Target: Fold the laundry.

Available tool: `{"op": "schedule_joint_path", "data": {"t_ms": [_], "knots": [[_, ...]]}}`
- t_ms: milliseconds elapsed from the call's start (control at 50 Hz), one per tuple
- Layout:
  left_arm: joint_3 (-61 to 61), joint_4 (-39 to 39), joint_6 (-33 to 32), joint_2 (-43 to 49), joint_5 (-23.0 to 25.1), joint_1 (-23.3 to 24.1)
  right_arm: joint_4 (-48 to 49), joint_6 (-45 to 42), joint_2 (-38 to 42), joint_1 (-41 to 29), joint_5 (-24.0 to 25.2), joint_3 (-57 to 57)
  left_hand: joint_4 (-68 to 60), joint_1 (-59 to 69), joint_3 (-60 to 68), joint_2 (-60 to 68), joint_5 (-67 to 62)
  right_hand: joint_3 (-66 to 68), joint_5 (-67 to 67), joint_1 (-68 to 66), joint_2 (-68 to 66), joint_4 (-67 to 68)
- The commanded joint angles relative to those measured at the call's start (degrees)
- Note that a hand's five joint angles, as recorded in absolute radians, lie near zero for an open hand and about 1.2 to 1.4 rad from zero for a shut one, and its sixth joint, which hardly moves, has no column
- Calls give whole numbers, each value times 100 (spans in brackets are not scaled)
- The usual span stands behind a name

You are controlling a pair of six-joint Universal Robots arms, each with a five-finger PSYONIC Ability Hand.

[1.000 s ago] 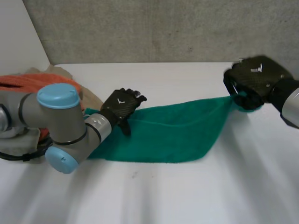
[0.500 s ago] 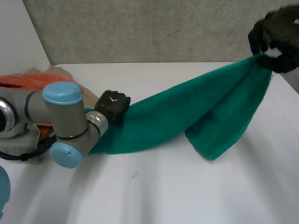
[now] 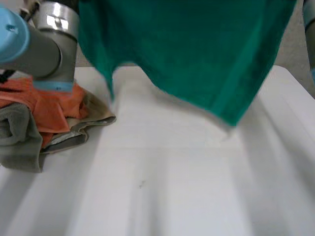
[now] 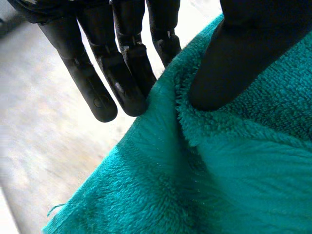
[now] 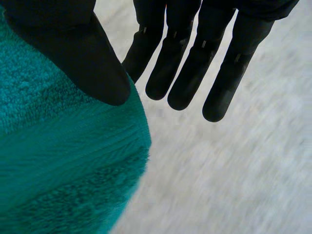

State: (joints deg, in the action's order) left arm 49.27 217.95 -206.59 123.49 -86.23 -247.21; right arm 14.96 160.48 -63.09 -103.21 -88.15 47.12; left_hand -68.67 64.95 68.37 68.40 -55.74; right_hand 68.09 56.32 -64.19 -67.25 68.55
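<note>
Towel (image 3: 197,54): green terry, fuzzy nap, hangs lifted over smooth white table (image 3: 172,187), lower edge drooping to a point. Crumpled pile at table's left: orange cloth (image 3: 49,108) over grey cloth (image 3: 19,142). Left arm (image 3: 44,44) above pile. Left hand (image 4: 243,48): thumb pinches towel edge against straight fingers. Right hand (image 5: 73,48): thumb clamps towel edge, fingers straight.

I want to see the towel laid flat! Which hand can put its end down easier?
Probably the right hand: its end of the green towel hangs lowest over bare table, while the left arm is above the laundry pile. The left hand pinches the towel too.
</note>
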Motion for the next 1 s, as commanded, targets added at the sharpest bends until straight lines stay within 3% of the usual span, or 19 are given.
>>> {"op": "schedule_joint_path", "data": {"t_ms": [20,240,400,600,740,860,1000], "knots": [[415,-104,154,-369,-42,-11,341,-8,-133,-86,298,288,-1133,1505,1163,1160,-1426,1191,1368,-1581,-1275,1145],[3051,-341,356,-818,221,41,-1,-140,-476,283,851,2185,-950,1322,980,977,-1243,1191,1368,-1581,-1275,1145],[4608,-481,111,-607,581,208,-424,-711,-265,608,1449,3759,1100,-729,-1071,-1073,807,1191,1368,-1581,-1275,1145],[4513,-1685,-110,-738,573,-125,-494,-1002,95,863,1388,3971,4280,-3909,-4251,-4253,3987,1191,1368,-1581,-1275,1145],[4407,-2151,127,-870,827,-565,-485,-826,60,837,1405,4006,4382,-4011,-4353,-4356,4089,1191,1368,-1581,-1275,1145],[4363,-2038,373,-809,1275,-872,-468,-835,60,793,1414,4059,4584,-4213,-4555,-4557,4291,1191,1368,-1581,-1275,1145],[3653,-1958,330,-266,1846,-567,-468,-835,69,740,1388,4103,4332,-3961,-4303,-4305,4039,1191,1368,-1581,-1275,1145]]}}
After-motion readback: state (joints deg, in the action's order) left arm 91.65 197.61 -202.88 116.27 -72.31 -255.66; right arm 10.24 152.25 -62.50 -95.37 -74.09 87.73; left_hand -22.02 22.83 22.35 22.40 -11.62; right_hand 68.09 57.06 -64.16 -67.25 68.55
